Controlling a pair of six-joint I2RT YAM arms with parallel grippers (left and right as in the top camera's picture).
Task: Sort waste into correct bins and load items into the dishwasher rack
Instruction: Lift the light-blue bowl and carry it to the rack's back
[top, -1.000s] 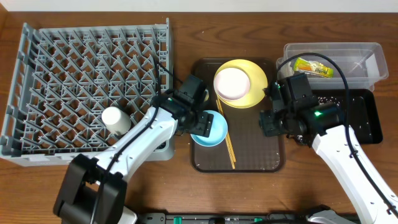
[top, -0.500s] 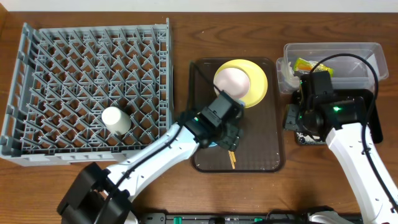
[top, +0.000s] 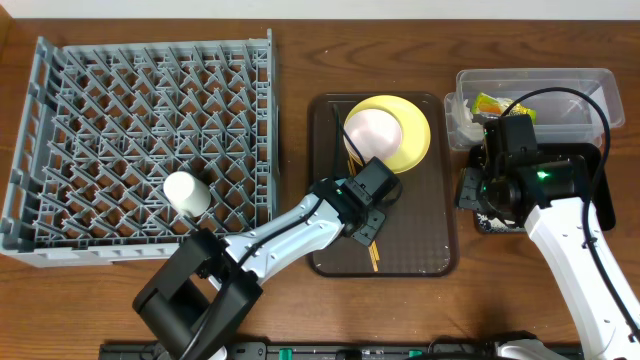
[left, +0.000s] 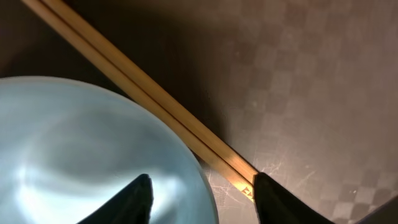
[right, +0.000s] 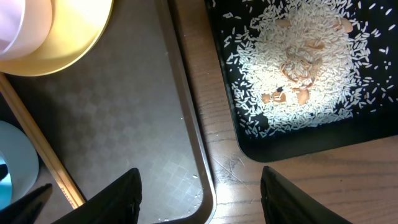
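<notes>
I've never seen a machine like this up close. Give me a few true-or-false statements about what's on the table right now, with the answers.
1. The white cup sits in the grey rack. True.
2. The rice lies in the grey rack. False: it lies in the black tray.
3. The left pincer straddles the rim of the blue bowl, one finger inside and one outside. True.
4. The white bowl is in the grey rack. False: it sits on the yellow plate on the brown tray.
5. The right pincer holds the snack wrapper. False: it is open and empty, and the snack wrapper lies in the clear box.
</notes>
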